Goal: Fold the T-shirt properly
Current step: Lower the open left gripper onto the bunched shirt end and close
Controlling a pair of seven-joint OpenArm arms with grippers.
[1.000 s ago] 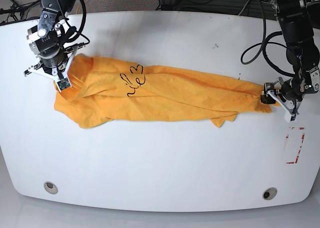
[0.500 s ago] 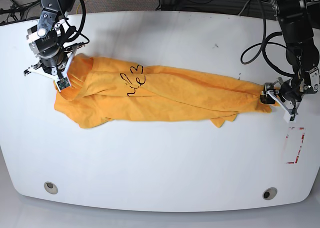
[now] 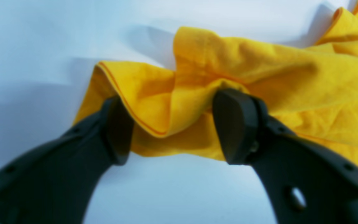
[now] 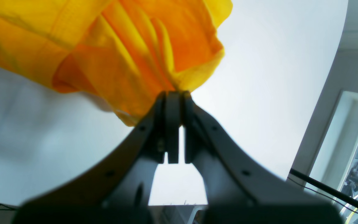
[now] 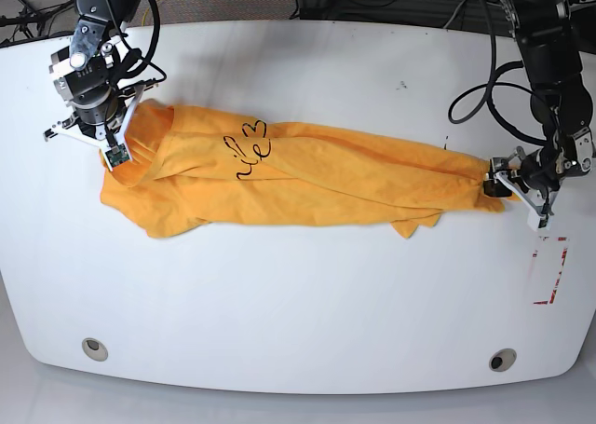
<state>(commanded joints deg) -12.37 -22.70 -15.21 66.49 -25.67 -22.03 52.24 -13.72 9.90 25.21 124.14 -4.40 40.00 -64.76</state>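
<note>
Orange-yellow T-shirt (image 5: 298, 177) stretched in a long bunched band across the white table (image 5: 307, 294), black cursive print (image 5: 250, 149) partly showing, crumpled, nearer the right-arm end.

Right gripper (image 4: 172, 96): jaws pressed together, pinching a gathered tuft of fabric that fans out ahead of the tips and sags to one side of them. Cloth just beyond the jaws raised off the table, folds radiating from the pinch.

Left gripper (image 3: 172, 124): jaws spread wide, straddling a rippled hem corner (image 3: 141, 99). One stitched fold lying between the pads, brushing the inner face of one finger (image 3: 118, 130); the other finger (image 3: 233, 127) pressed against a hump of cloth just ahead of it. No pinch here; fabric resting on the table beneath the tips.

Step in hand, as a judgement: spreading the garment flat before any fold, with only one end secured. Folding proper not yet begun.

Next move calls for closing on the hem between the open jaws, catching the edge rather than the bulk behind it, then drawing both ends apart and outward to flatten the band. Risk: grabbing several layers at once and keeping the twist.
</note>
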